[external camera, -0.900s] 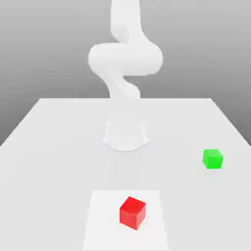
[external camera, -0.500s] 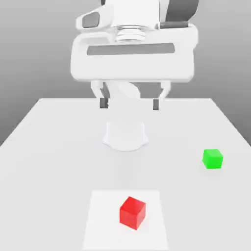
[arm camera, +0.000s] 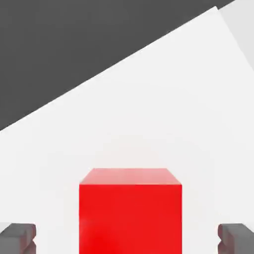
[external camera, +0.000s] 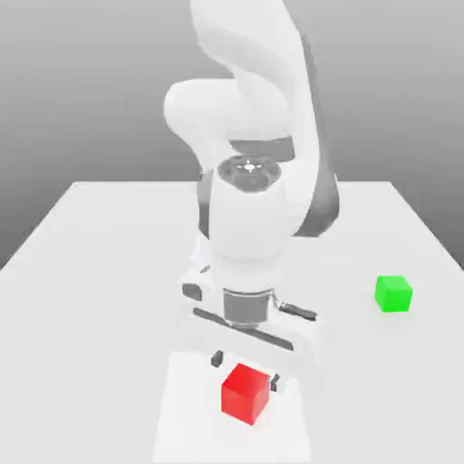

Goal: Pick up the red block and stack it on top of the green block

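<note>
Since the earlier frame, gripper [external camera: 245, 371] has dropped low, fingers spread either side of the red block [external camera: 245, 393] at lower centre; green block [external camera: 393, 294] sits unobstructed at right on the white table [external camera: 100, 299].

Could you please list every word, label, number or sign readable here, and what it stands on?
None: the red block, the green block, the table and the open gripper all have plain, unmarked surfaces.

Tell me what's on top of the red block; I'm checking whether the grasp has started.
Nothing rests on the red block. The open claw hangs above it, fingers apart on either side, not touching.
</note>
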